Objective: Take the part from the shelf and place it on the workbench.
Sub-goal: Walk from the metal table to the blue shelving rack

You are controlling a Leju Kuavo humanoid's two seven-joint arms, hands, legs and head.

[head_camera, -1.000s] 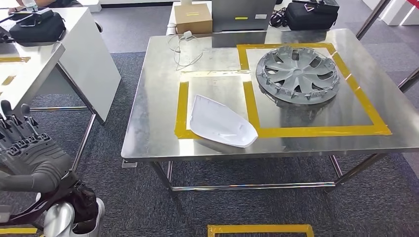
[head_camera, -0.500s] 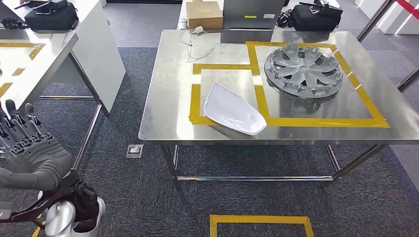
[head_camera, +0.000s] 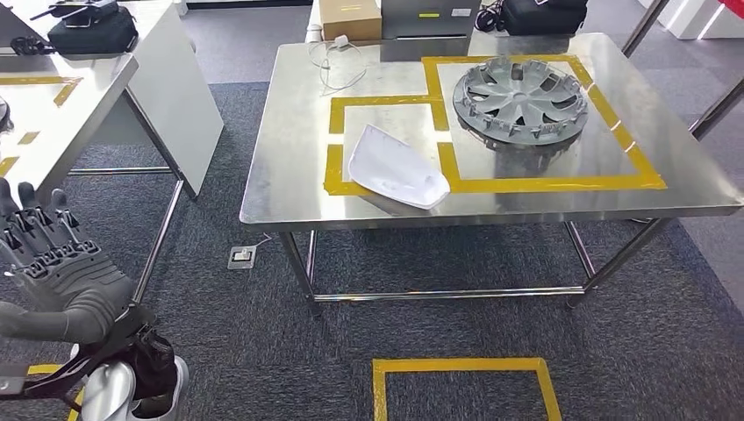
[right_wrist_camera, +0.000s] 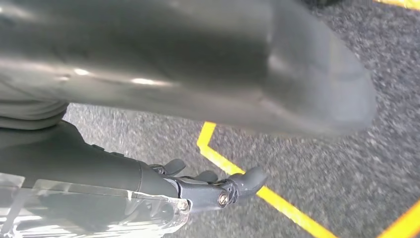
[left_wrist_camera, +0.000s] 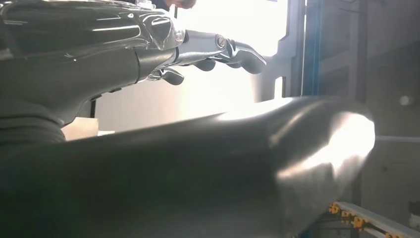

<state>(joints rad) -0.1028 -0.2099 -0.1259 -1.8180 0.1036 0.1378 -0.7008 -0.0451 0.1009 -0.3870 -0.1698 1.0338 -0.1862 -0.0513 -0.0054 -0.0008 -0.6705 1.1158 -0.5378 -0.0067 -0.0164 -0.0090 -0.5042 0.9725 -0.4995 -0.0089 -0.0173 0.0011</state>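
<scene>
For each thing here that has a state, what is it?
White curved plastic cover: lying on the steel workbench, overlapping the small yellow tape square.
Grey wheel hubcap: lying flat inside the large tape square.
Left hand: empty, fingers extended.
Right hand: holds nothing, over the carpet.

- Workbench (head_camera: 289, 189) centre-far; white table (head_camera: 53, 123) to its left.
- Part (head_camera: 395, 168) on bench, near-left, across taped outline (head_camera: 334, 140).
- Wheel cover (head_camera: 519, 96) right of part, farther back, in bigger taped outline (head_camera: 645, 167).
- Cable (head_camera: 338, 68) + box (head_camera: 349, 17) at far edge.
- Floor: taped square (head_camera: 465, 386) near, socket plate (head_camera: 242, 256) by bench's near-left leg.
- Left hand (head_camera: 53, 272) low, near-left.
</scene>
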